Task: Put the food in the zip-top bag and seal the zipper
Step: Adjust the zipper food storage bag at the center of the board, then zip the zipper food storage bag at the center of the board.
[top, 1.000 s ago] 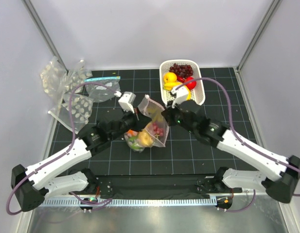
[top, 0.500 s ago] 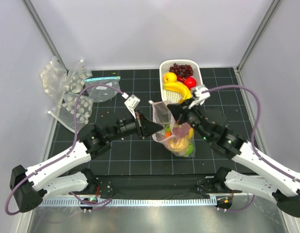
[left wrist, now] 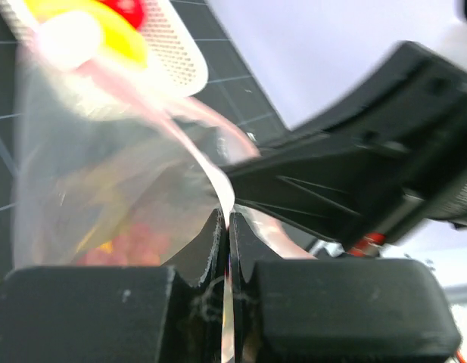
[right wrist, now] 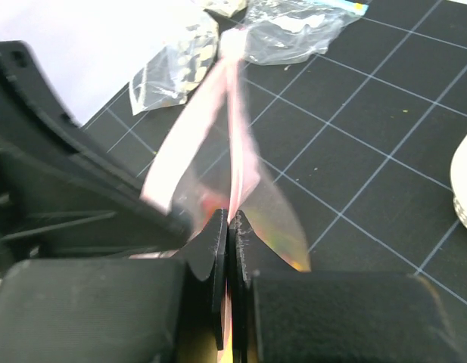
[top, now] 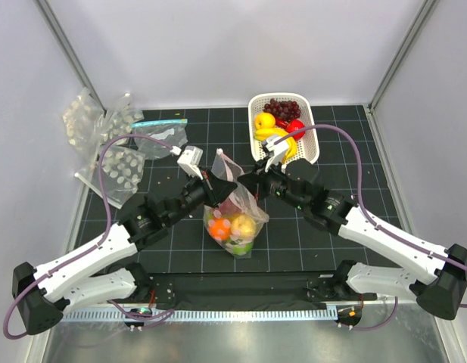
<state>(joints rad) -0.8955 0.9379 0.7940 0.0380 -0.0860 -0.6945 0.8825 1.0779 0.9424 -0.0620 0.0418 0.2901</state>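
Right now your left gripper (top: 218, 184) and right gripper (top: 249, 184) meet nose to nose just in front of the white basket (top: 314, 148), on the side nearer the arm bases and a little to its left. The zip-top bag (top: 252, 215) is between them, its body reaching down from the grippers toward the bases. I cannot tell whether its bottom rests on the black gridded mat (top: 331, 249).

The food (top: 231, 227) sits low in the bag, farther from the basket than either gripper: orange, yellow and green pieces show through the plastic.

In your left wrist view, the jaws are pressed together on the pink zipper (left wrist: 211, 172), with only the strip between them. In the right wrist view, that gripper's jaws are likewise clamped on the strip, which rises blurred above them in two pink bands. I cannot tell whether the mouth is sealed. One bag corner pokes up to the left of the basket.

Grapes (top: 282, 108) and a banana (top: 271, 134) lie in the basket. Well to its left are the spare dotted bags (top: 104, 140) and a teal-strip bag (top: 159, 133).
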